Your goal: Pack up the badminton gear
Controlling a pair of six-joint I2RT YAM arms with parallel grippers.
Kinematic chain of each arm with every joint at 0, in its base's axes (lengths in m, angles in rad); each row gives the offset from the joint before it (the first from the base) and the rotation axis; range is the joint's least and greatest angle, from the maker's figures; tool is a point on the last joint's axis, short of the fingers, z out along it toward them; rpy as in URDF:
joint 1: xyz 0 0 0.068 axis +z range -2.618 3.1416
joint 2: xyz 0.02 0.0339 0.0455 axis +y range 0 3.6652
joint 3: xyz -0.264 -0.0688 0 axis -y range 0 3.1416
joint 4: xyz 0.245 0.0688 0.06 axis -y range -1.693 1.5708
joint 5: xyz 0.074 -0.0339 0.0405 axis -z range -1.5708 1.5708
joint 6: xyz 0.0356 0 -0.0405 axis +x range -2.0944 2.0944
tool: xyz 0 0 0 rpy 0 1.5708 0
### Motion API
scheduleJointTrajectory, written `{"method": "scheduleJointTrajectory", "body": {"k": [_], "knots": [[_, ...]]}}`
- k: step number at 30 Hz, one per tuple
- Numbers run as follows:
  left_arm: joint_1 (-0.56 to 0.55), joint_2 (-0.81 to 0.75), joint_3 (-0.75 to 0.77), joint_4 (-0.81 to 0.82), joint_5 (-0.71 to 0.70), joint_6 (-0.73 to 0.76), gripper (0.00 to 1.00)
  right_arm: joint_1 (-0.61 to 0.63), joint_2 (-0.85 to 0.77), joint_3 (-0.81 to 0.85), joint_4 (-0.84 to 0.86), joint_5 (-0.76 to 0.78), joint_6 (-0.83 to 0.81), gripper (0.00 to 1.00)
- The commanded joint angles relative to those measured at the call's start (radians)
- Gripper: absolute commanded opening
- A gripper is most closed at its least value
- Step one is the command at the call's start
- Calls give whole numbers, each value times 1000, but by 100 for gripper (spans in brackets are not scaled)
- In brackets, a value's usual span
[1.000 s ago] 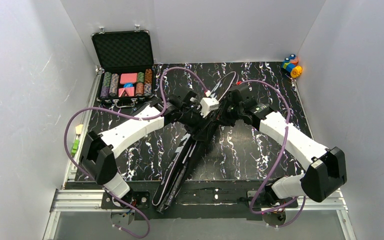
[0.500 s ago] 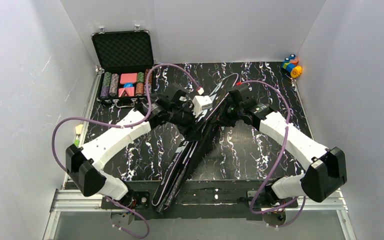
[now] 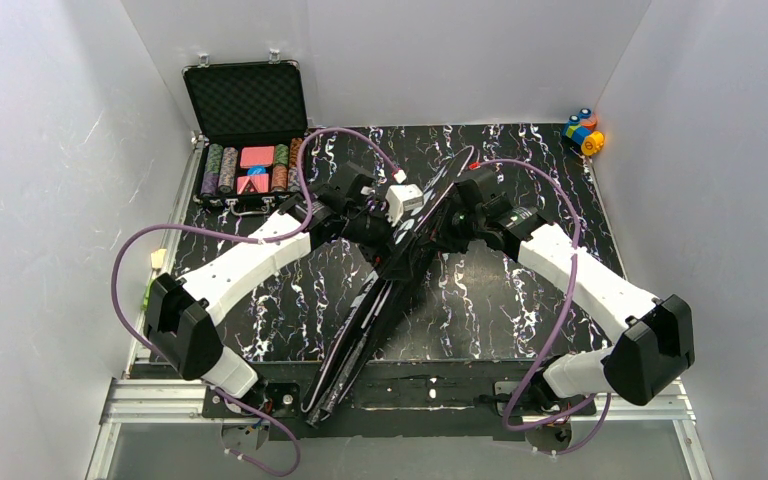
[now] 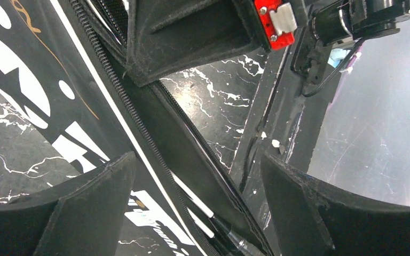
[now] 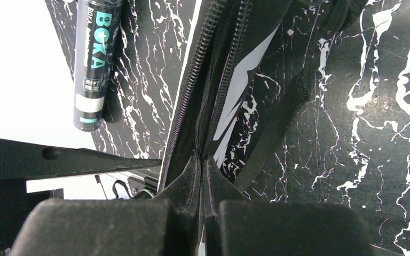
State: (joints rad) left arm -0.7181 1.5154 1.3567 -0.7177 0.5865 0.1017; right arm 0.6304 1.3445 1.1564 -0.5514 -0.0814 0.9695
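The black racket bag (image 3: 375, 300) with white lettering runs diagonally from the near edge to the far middle of the table. Its far end stands raised on edge. My right gripper (image 3: 448, 215) (image 5: 202, 160) is shut on the bag's zippered rim (image 5: 213, 80). My left gripper (image 3: 412, 222) (image 4: 195, 160) stands open astride the bag's unzipped edge (image 4: 139, 133), fingers (image 4: 91, 208) apart from it. White racket shafts (image 4: 189, 191) show inside the opening. In the right wrist view a dark tube with teal lettering (image 5: 93, 58) lies on the table beside the bag. No shuttlecocks are visible.
An open case of poker chips (image 3: 250, 150) stands at the far left corner. Colourful toy blocks (image 3: 585, 132) sit at the far right corner. White walls enclose three sides. Purple cables loop over both arms.
My left gripper has opened wider and shifted slightly toward the far side along the bag. The right gripper has kept its hold, and the bag's far end stands a little more upright.
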Motion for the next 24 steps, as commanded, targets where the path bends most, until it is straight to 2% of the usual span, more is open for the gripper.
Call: {"method": "scheduleJointTrajectory", "body": {"k": [1,5,10,13,20,22,24], "knots": [[14,-29,5,24,59,12,87,13,-44,74,43,-23,14,1],[13,-23,-5,10,59,30,94,14,-44,80,50,-21,15,1],[-34,-31,-46,5,-31,79,92,17,-36,99,51,-27,18,1],[-80,-25,-65,9,-160,100,83,20,-37,101,51,-29,20,1],[-132,3,-48,7,-339,108,62,26,-36,88,57,-32,32,1],[-134,7,-39,6,-365,108,54,25,-38,83,57,-33,35,1],[-134,6,-36,7,-374,106,37,26,-43,77,62,-32,35,1]]}}
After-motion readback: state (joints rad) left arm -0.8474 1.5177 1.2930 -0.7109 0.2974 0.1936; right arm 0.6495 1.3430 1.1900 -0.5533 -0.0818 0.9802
